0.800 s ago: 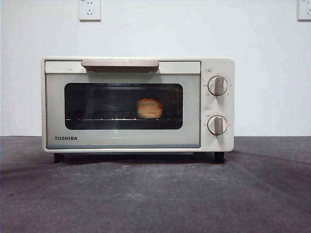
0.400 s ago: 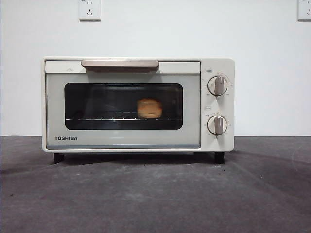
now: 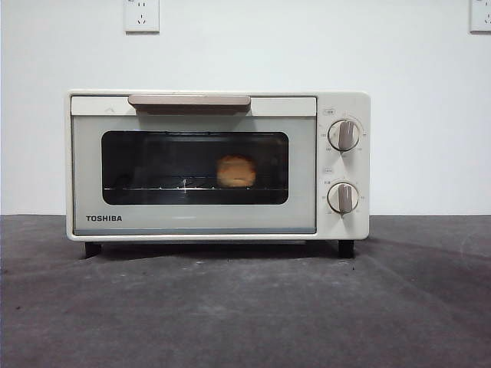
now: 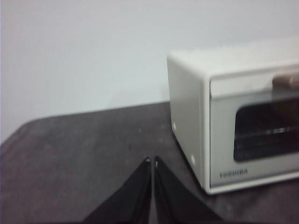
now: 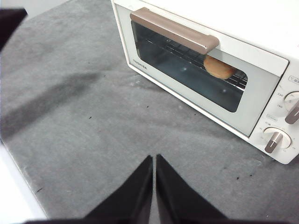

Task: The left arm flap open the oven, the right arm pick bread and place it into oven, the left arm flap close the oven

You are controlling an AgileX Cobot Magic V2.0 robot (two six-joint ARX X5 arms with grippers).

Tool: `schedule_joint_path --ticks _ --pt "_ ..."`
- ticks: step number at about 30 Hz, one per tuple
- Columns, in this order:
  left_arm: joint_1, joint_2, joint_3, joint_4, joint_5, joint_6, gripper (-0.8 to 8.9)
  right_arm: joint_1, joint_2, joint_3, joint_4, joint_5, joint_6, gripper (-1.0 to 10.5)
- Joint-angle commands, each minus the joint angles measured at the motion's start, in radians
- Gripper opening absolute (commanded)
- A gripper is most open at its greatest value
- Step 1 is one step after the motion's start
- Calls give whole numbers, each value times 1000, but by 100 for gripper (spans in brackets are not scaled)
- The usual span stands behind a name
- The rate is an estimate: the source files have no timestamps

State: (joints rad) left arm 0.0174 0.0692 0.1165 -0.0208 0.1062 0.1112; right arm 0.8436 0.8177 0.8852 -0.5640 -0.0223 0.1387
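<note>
The cream-white TOSHIBA oven (image 3: 218,165) stands on the grey table with its door shut; it also shows in the left wrist view (image 4: 233,121) and the right wrist view (image 5: 205,70). The golden bread (image 3: 236,171) lies on the rack inside, behind the dark glass, right of centre; the right wrist view shows it under the handle's end (image 5: 218,68). My left gripper (image 4: 151,160) is shut and empty, off to the oven's left side. My right gripper (image 5: 154,157) is shut and empty, above the table in front of the oven. Neither arm shows in the front view.
The beige bar handle (image 3: 189,100) runs along the door's top. Two grey knobs (image 3: 343,135) sit on the oven's right panel. A white wall with sockets (image 3: 142,14) stands behind. The grey table (image 3: 245,307) stretches in front of the oven.
</note>
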Motion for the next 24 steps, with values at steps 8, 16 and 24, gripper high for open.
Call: schedule_joint_path --ticks 8,16,24 --pt "2 -66 -85 -55 -3 9 20 10 4 11 10 4 10 6" --pt "2 -66 -105 -164 -3 11 20 10 4 11 11 4 10 6" --pt "2 -66 -105 -162 -3 1 20 10 4 11 11 4 10 6"
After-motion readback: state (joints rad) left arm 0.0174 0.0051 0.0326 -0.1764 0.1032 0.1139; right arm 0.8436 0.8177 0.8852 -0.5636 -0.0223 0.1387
